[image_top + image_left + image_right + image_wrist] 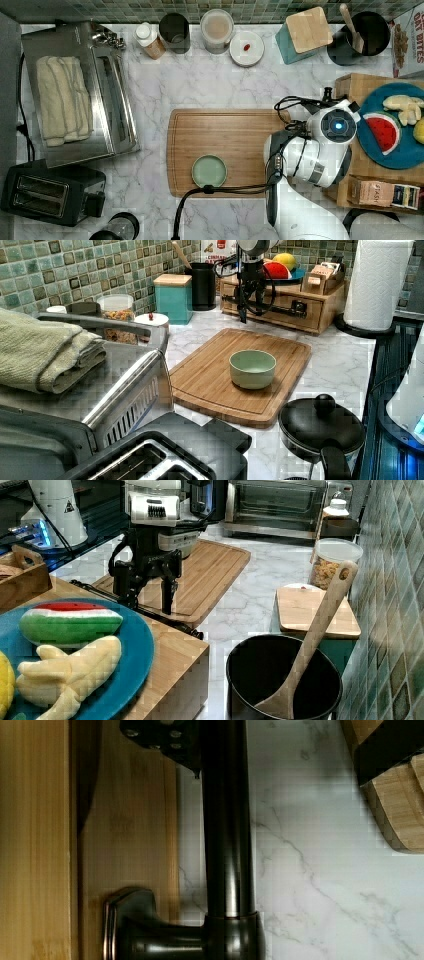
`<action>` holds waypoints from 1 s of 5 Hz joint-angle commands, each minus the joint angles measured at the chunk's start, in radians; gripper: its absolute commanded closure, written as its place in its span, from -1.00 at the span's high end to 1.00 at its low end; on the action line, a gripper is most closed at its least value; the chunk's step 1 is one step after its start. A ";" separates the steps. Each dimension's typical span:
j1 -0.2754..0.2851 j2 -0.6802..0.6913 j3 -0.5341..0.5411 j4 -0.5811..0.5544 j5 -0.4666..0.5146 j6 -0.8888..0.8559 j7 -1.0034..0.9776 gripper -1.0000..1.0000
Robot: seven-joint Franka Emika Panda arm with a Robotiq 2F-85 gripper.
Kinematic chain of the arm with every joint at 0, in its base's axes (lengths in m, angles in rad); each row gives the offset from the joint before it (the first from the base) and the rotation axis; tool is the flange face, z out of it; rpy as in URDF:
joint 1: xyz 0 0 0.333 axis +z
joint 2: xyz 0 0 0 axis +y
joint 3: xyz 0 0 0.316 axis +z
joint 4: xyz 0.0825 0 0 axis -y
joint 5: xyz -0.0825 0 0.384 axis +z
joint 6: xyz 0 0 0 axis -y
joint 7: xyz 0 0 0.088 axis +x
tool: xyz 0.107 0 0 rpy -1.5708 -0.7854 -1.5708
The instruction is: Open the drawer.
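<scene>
One long drawer [272, 302] handle [227, 845], parallel to its front.

Bare tabletop [345, 360] strip fronts drawer [280, 307]; cutting board [220, 370] with bowl [252, 368] crowds it, paper towel roll [376, 282] beside.

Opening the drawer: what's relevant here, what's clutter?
Relevant:
drawer
bar handle
pincer, open, straddling the handle

Clutter:
cutting board
green bowl
paper towel roll
toaster
blue plate
</scene>
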 commanded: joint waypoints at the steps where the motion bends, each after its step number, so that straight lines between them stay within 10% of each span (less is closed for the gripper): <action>1: -0.094 0.001 0.114 0.025 0.195 -0.226 -0.281 1.00; 5: 0.189 -0.046 0.204 -0.064 0.252 -0.161 0.190 1.00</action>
